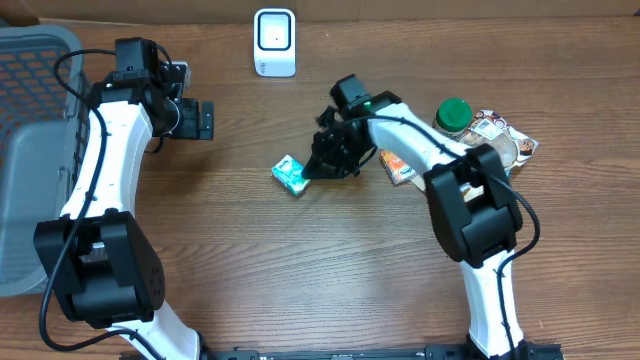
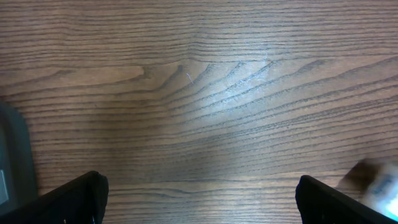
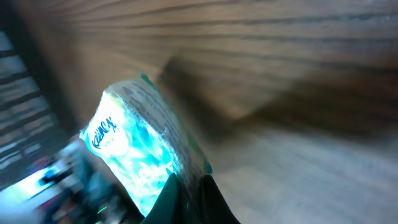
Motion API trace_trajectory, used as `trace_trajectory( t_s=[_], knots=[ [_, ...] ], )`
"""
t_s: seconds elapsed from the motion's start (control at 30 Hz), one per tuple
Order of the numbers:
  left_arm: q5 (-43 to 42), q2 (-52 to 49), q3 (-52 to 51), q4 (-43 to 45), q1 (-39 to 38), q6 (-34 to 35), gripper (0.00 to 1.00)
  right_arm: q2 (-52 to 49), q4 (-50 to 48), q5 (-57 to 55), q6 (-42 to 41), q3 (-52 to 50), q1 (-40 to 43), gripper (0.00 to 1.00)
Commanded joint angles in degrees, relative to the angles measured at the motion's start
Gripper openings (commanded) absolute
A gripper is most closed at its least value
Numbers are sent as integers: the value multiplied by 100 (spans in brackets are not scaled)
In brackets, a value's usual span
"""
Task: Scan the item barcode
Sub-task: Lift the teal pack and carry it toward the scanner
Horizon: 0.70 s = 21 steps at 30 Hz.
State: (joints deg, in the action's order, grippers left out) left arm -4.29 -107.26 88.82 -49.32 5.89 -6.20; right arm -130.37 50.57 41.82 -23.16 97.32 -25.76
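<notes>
A small teal and white tissue pack (image 1: pixel 291 174) lies just left of the table's middle. My right gripper (image 1: pixel 322 162) is at its right end. In the right wrist view the blurred pack (image 3: pixel 134 146) fills the left side, and my right gripper (image 3: pixel 189 202) is shut with the pack's sealed edge pinched between its dark fingers. A white barcode scanner (image 1: pixel 275 42) stands at the back edge. My left gripper (image 1: pixel 205 120) hovers far to the left. Its view shows it open (image 2: pixel 199 205) over bare wood with nothing between the fingers.
A grey basket (image 1: pixel 30 150) fills the left edge. At the right lie a green-lidded jar (image 1: pixel 453 115), an orange packet (image 1: pixel 397 165) and a brown snack bag (image 1: pixel 503 135).
</notes>
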Motion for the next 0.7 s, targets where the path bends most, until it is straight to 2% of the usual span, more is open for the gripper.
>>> trace_trajectory(
  t_s=[0.0, 0.3, 0.67],
  knots=[
    [-63, 46, 52, 9, 9, -66, 100, 647, 157, 1506, 415, 94, 533, 4],
    [-63, 46, 52, 9, 9, -66, 100, 968, 1510, 3106, 852, 92, 1563, 4],
    [-63, 46, 52, 9, 9, -66, 100, 968, 2090, 4802, 863, 92, 1797, 4]
  ],
)
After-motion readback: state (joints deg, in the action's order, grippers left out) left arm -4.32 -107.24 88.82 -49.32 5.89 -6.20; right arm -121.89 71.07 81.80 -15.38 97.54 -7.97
